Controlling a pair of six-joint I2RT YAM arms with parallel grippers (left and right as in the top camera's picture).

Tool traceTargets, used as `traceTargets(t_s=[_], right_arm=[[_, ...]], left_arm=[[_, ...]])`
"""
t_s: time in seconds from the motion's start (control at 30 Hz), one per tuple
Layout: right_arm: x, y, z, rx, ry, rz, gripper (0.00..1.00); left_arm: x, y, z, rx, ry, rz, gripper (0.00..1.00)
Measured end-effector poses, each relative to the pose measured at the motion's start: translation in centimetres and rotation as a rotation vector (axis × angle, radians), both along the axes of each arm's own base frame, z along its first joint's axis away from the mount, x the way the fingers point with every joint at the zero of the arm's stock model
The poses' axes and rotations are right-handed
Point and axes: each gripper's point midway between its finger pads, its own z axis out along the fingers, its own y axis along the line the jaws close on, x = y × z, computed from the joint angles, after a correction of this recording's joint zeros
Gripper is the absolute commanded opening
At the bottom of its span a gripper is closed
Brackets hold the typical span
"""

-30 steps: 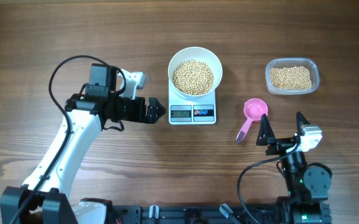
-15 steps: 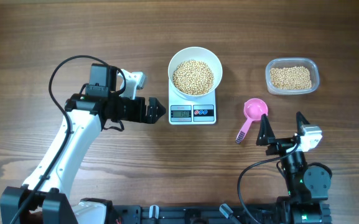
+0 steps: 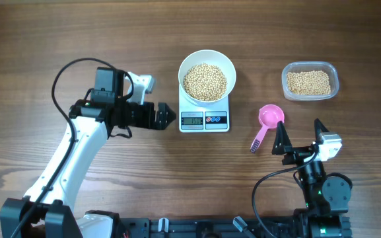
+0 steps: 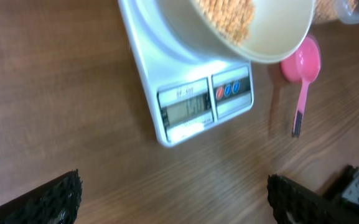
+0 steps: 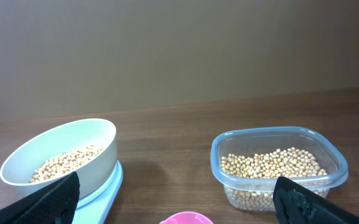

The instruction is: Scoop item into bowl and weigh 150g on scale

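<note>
Though its digits blur, the scale (image 3: 204, 121) carries the bowl (image 3: 207, 57).

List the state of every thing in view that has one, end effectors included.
bowl: on the scale, part-filled with beans.
scale: display on, digits too blurred to read.
clear tub: lidless, holding beans.
pink scoop: empty, lying on the table.
left end effector: open, empty.
right end effector: open, empty.
</note>
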Motion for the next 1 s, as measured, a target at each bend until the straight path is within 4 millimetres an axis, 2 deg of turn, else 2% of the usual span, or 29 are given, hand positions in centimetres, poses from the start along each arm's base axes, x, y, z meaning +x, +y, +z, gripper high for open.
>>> traceTargets(t_s=[0.1, 0.2, 0.43, 0.53, 0.73, 0.87, 1.0], right_arm=[[0.0, 0.0, 0.0, 0.000, 0.000, 0.000, 1.00], [0.0, 0.0, 0.0, 0.000, 0.000, 0.000, 1.00], [0.0, 0.0, 0.0, 0.000, 0.000, 0.000, 1.00], [0.0, 0.0, 0.0, 0.000, 0.000, 0.000, 1.00], [0.0, 0.0, 0.0, 0.000, -0.001, 0.000, 0.99], [0.0, 0.0, 0.0, 0.000, -0.001, 0.000, 1.00], [0.0, 0.0, 0.0, -0.001, -0.002, 0.000, 1.00]], left_arm=[[1.3, -0.1, 0.9, -0.005, -0.075, 0.002, 1.00], [1.6, 0.1, 2.1, 0.009, -0.128, 0.010, 1.00], [0.8, 0.8, 7.6, 0.018, -0.321, 0.035, 1.00], [-0.7, 1.2, 10.0, 0.008, -0.420, 0.043, 1.00], [-5.3, 2.5, 12.7, 0.019, -0.627, 0.059, 1.00], [-8.1, 3.2, 13.9, 0.014, -0.763, 0.072, 1.00], [-10.1, 3.6, 13.2, 0.009, -0.850, 0.076, 1.00]])
